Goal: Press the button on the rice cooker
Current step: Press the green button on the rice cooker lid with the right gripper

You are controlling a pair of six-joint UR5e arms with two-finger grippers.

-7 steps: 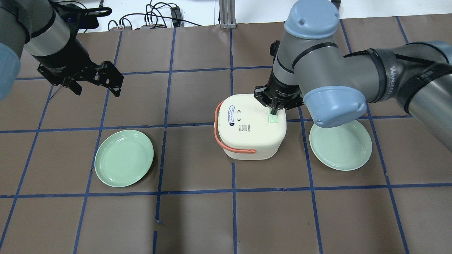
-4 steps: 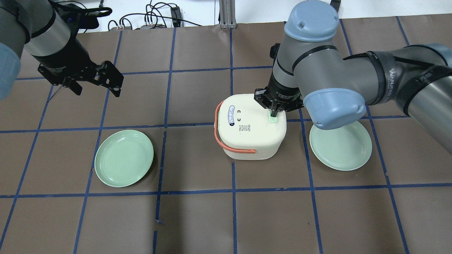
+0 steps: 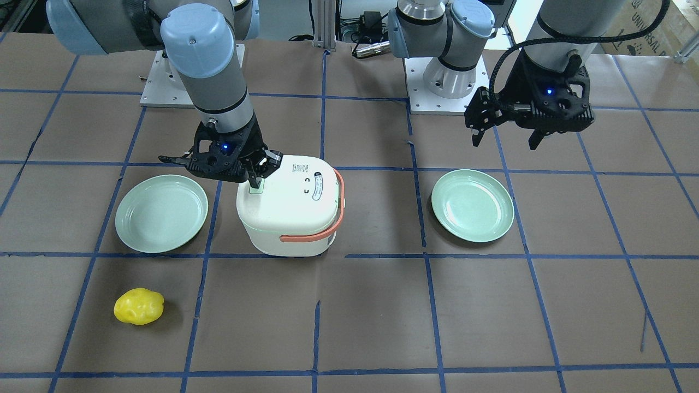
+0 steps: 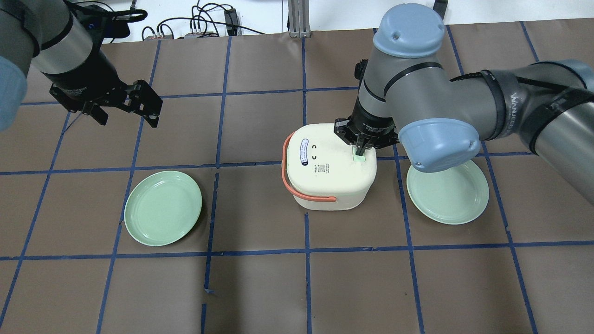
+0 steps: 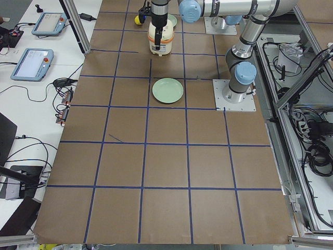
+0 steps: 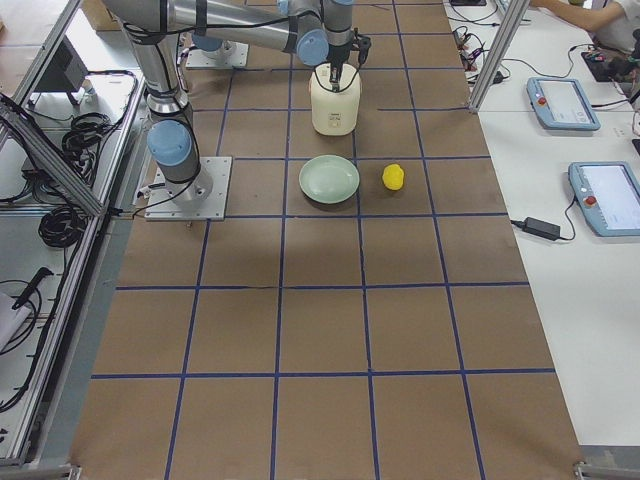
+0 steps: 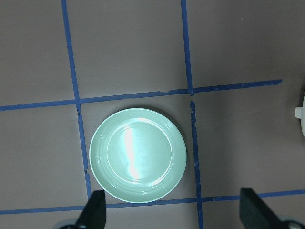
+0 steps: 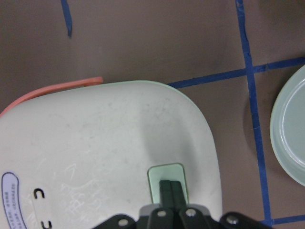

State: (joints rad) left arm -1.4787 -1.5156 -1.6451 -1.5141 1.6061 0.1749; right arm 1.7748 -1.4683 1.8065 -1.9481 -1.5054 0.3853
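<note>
The cream rice cooker (image 4: 327, 174) with an orange handle (image 4: 297, 191) stands mid-table, also in the front view (image 3: 289, 213) and the right wrist view (image 8: 105, 152). Its pale green button (image 4: 359, 157) sits on the lid's right side. My right gripper (image 4: 359, 150) is shut, its fingertips together and down on the button (image 8: 166, 183). In the front view it (image 3: 255, 183) presses at the lid's left edge. My left gripper (image 4: 125, 118) is open and empty, high over the table's left, above a green plate (image 7: 138, 155).
Two green plates lie either side of the cooker, left (image 4: 163, 207) and right (image 4: 448, 190). A yellow potato-like object (image 3: 138, 306) lies near the front view's lower left. Cables (image 4: 199, 25) run along the table's far edge.
My right gripper's shut fingertips have moved slightly down onto the green button. The left arm has not moved.
</note>
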